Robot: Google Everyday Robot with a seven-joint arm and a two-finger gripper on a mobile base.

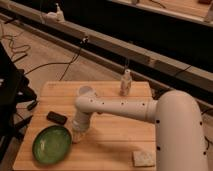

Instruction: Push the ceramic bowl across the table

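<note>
The green ceramic bowl [52,144] sat on the front left corner of the bench [115,135], close to the left edge & the near edge. It was wide, shallow & shiny, w/ a darker rim. It looked upright & nothing could be seen in it.

The gripper [78,135] was down low, just beside the bowl's right rim. Whether it touched the rim could not be told. The fingers pointed down at the wood, but I cannot tell if they were released or clenched. Nothing could be seen held in them.

The white robot arm [120,107] lay across the middle of the bench, from the big round part at the right side over to the gripper on the left. It had small dark dots along it.

A small flat black thing [57,118] lay on the bench just behind the bowl, near but apart from it. A small white cup [86,91] stood at the back, partly hid by the arm. A little bottle [125,83] w/ a thin top stood upright near the back edge, well apart from the bowl. A pale square sponge [143,158] lay at the front right, near the edge.

Behind the bench, dark cables [60,64] ran over the floor.
</note>
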